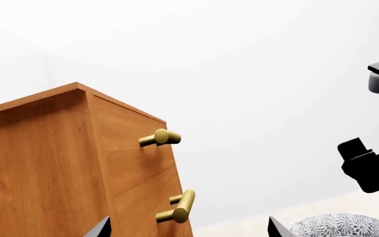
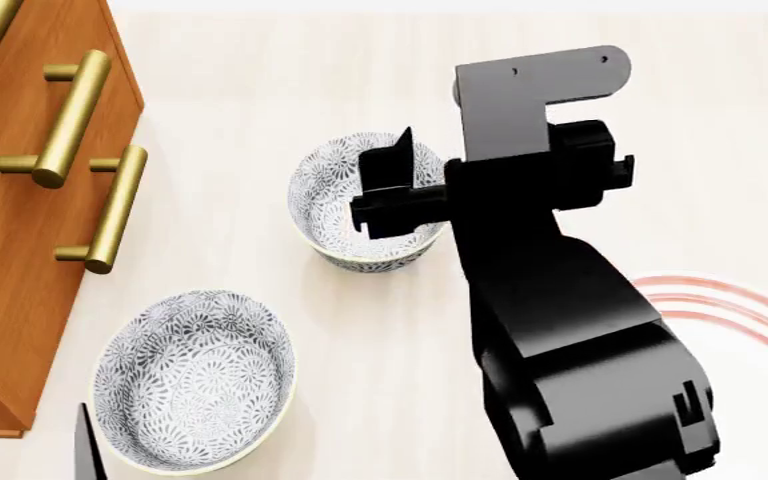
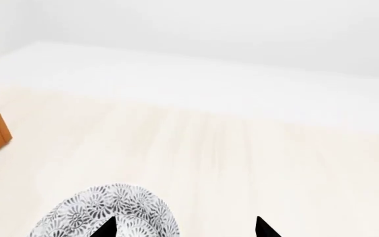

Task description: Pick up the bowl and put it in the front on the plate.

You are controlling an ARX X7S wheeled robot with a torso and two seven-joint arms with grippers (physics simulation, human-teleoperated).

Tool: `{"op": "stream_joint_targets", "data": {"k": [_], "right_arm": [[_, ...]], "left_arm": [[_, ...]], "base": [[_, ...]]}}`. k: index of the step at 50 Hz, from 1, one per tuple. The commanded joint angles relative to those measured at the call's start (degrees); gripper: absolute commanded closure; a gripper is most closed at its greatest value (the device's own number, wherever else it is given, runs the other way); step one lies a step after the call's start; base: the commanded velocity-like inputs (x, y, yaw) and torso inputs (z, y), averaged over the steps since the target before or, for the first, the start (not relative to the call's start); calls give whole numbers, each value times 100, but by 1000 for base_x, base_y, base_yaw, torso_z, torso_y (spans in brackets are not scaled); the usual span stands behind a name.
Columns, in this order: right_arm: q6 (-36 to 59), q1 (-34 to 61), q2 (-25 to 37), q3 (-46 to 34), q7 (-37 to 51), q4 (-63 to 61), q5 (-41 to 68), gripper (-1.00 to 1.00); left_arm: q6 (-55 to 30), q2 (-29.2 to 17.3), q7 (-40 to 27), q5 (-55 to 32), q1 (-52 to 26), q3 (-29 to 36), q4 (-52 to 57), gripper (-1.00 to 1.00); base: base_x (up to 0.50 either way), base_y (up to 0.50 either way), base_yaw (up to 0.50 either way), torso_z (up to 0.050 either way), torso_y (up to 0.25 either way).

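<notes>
The right tool (image 2: 381, 195) is hovering released over the far bowl (image 2: 344, 205), one finger inside the rim; it is needing a lower, rim-straddling descent before clenching.

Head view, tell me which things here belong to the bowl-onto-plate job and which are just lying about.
Part of the job:
- small white bowl with grey-blue flowers, farther one, under the right hand
- wide white plate with red rings, mostly hidden by the arm

Just lying about:
- second identical flowered bowl, nearer
- wooden drawer cabinet with brass handles
</notes>
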Motion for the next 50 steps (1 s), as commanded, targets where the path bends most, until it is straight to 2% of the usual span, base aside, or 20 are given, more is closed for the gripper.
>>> {"op": "stream_joint_targets", "data": {"k": [1, 7, 11, 14, 50], "right_arm": [[427, 498, -53, 62, -43, 308, 172, -100], [750, 617, -91, 235, -31, 442, 381, -100], [1320, 602, -272, 857, 199, 573, 835, -100], [1432, 560, -320, 972, 263, 580, 938, -100], [1221, 408, -369, 1132, 355, 763, 1225, -100]], "left_arm": [[-47, -21, -6, 3, 9, 56, 23, -100], [-61, -32, -15, 6, 2, 82, 12, -100], [-101, -39, -6, -13, -5, 94, 24, -100], [-143, -46, 1, -24, -6, 94, 49, -100], [-247, -120, -34, -7, -39, 222, 13, -100]], "base": [[0, 0, 0, 0, 0], [0, 0, 0, 0, 0], [0, 0, 0, 0, 0], [0, 0, 0, 0, 0], [0, 0, 0, 0, 0]]}}
